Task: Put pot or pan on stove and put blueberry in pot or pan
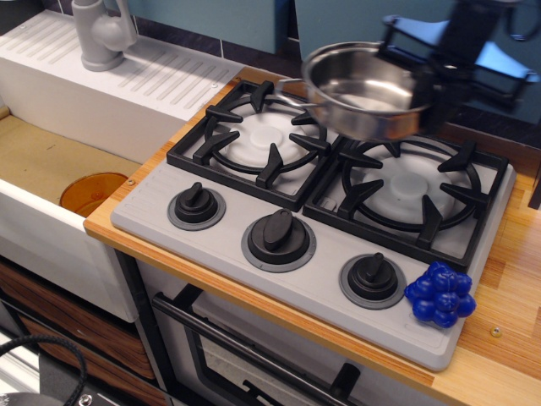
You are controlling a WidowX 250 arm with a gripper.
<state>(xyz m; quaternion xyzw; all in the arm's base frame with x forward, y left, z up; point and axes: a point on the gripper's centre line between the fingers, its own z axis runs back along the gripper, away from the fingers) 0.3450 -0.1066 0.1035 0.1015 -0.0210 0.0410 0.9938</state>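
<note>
The shiny steel pot hangs in the air above the back of the grey stove, between the left burner and the right burner, nearer the right one. My gripper is blurred at the pot's right rim and is shut on it. The bright blue blueberry lies on the stove's front right corner, right of the third knob.
A white sink unit with a grey faucet stands at the left, with an orange disc in the basin. Three black knobs line the stove front. A wooden counter runs along the right.
</note>
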